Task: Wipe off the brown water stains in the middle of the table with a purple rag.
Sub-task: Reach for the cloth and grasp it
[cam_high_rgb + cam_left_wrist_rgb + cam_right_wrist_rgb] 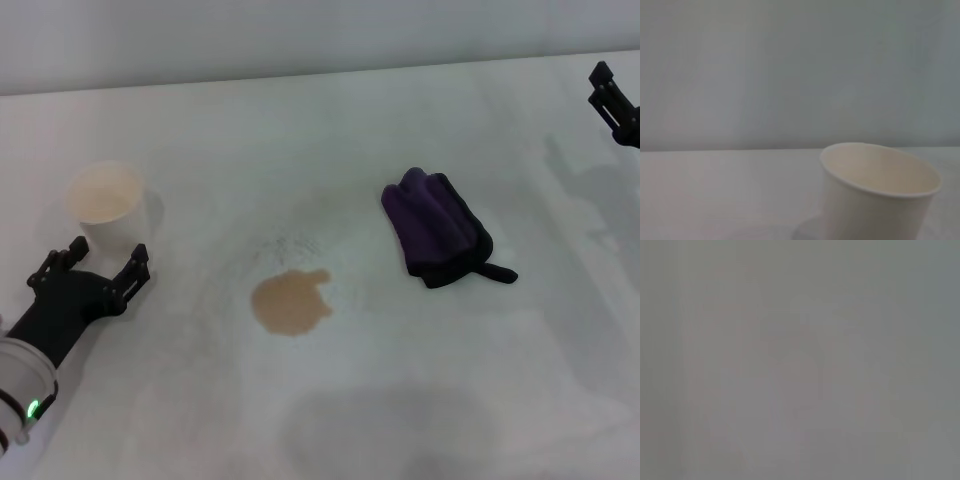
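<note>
Brown stain lying flat near the middle of the white table, roundish, notched on its far right edge. Purple rag bunched in thick folds to the right of the stain and a little farther back, well apart from it, black tab trailing toward the right. White cup upright at the left, tan inside, not part of the mess; seen close in the left wrist view.

Left gripper low at the left edge, just in front of the cup, fingers spread wide around nothing. Right gripper high at the far right edge, well apart from the rag; its fingers spread wide. Right wrist view blank grey, showing nothing usable.

Step in hand, as judged: letting go of the cup and backing the left gripper away, the rag not yet grasped. Probably best taken by the right arm, the nearer one:
- descend over the thickest fold, not the thin tab, for a firm bite
- close across the folds, so that a broad pad of cloth hangs below the fingers
- carry left to the stain, press flat, sweep from outer rim inward to avoid spreading liquid
- keep clear of the cup
</note>
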Motion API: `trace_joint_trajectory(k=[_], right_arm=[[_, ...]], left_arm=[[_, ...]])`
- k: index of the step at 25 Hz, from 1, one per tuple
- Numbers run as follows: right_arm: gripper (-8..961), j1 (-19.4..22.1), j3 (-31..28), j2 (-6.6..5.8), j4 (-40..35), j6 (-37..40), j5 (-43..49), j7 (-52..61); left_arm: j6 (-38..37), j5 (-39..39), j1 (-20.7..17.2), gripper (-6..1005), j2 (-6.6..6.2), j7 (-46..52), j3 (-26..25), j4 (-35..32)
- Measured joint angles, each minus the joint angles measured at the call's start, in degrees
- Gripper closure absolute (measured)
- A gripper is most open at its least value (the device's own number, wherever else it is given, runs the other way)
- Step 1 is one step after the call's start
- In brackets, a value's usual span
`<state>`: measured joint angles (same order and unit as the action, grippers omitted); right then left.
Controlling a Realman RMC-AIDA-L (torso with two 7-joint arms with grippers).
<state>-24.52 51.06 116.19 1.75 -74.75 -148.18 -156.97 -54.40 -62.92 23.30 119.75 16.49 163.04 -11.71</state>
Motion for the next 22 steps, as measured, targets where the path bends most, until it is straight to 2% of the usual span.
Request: trace_joint_trajectory(k=[7, 13, 18, 22], right_arm=[[86, 0.3, 0.0, 0.0, 0.4, -0.1, 0.0, 0.0], [86, 0.0, 0.1, 0.0, 0.8, 0.0, 0.0, 0.8], [86, -0.4, 1.4, -0.37, 0.0, 3.8, 2.6, 12.2], [86, -0.9, 5.8, -0.59, -5.4, 9.9, 9.0, 20.2]], left_arm=[[-1.3, 0.4, -2.2, 128, -0.12, -2.0, 0.0, -1.8], [-9.6, 0.6, -8.5, 109, -0.09, -8.1, 0.0, -5.1], [-14.8, -1.6, -11.9, 109, -0.1, -8.3, -0.1, -5.8], [-16.7, -5.3, -13.0, 108, -0.22, -8.3, -0.1, -5.4]])
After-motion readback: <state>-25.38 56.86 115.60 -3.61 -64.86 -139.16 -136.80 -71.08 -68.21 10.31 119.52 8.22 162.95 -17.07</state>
